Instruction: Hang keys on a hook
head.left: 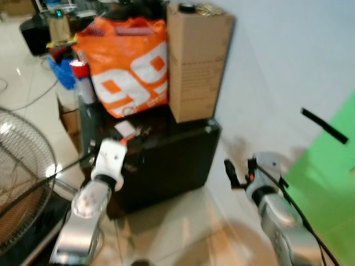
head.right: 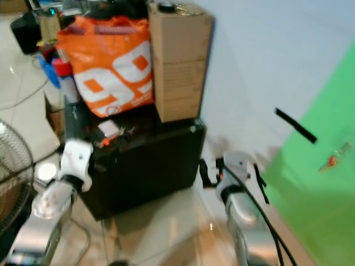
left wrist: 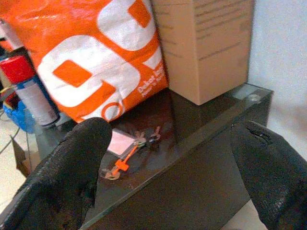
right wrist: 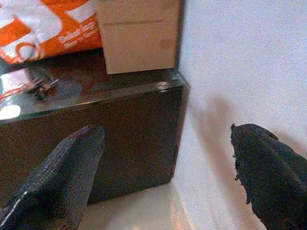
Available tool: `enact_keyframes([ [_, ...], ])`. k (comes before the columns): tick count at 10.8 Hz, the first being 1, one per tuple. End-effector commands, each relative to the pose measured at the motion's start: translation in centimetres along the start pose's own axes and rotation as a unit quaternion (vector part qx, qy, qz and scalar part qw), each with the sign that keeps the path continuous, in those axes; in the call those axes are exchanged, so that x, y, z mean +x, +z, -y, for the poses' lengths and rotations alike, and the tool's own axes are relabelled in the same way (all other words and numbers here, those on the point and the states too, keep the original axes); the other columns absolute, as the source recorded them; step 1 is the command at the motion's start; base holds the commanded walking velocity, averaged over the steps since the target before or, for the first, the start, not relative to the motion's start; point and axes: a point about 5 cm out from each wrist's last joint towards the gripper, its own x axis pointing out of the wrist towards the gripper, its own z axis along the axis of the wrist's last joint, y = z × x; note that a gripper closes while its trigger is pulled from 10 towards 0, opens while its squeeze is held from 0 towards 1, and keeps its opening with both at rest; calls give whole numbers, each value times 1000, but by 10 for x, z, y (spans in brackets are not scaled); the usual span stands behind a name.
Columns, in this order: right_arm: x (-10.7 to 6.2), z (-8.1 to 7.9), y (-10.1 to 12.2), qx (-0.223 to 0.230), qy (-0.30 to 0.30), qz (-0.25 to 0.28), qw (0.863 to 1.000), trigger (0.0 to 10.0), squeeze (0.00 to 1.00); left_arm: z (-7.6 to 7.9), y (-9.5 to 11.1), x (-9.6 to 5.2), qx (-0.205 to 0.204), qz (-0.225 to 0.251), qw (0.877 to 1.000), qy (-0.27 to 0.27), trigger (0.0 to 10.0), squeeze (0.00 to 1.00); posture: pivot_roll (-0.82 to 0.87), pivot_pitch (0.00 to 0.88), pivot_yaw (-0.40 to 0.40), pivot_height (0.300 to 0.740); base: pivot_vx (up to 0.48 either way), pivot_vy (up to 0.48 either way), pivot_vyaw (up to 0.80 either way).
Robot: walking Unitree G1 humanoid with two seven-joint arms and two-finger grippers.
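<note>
Orange and white, a big shopping bag [head.left: 126, 65] stands at the far side of a dark glossy cabinet [head.left: 166, 160], touching a tall cardboard box [head.left: 195, 61] to its right. A spray can with a red cap [head.left: 83, 83] stands just left of the bag. On the cabinet's glass top, near the front edge and in front of the bag, lie the keys [left wrist: 139, 148]: a small bunch with an orange tag and a pale card beside it, resting flat and untouched.

The left tool [left wrist: 163, 172] is released, its two black fingers spread wide apart, and it hangs just in front of the cabinet's near edge, short of the keys and pointing toward them. The right tool [right wrist: 168, 177] is also released, fingers well apart, low beside the cabinet's right front corner and near the pale wall [head.left: 277, 66].

A wire fan guard [head.left: 22, 166] stands on the floor at the left. On the right, a green panel [head.right: 316, 183] leans along the wall, with a black strip [head.right: 295, 125] on the wall above it and a small orange item [head.right: 331, 160] on the panel itself; what it is cannot be told.
</note>
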Motion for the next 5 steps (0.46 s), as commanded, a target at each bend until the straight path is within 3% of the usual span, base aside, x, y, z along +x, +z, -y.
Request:
enact_keyframes([
  [1, 3, 3, 3, -2, -9, 9, 1000, 10000, 1000, 0, 1, 2, -3, -1, 1000, -3, 10000, 0, 60, 0, -37, 740, 345, 0, 0],
  [5, 7, 1, 1, -2, -4, 3, 1000, 10000, 1000, -1, 3, 3, -3, 4, 1000, -3, 10000, 0, 70, 0, -42, 740, 359, 0, 0],
])
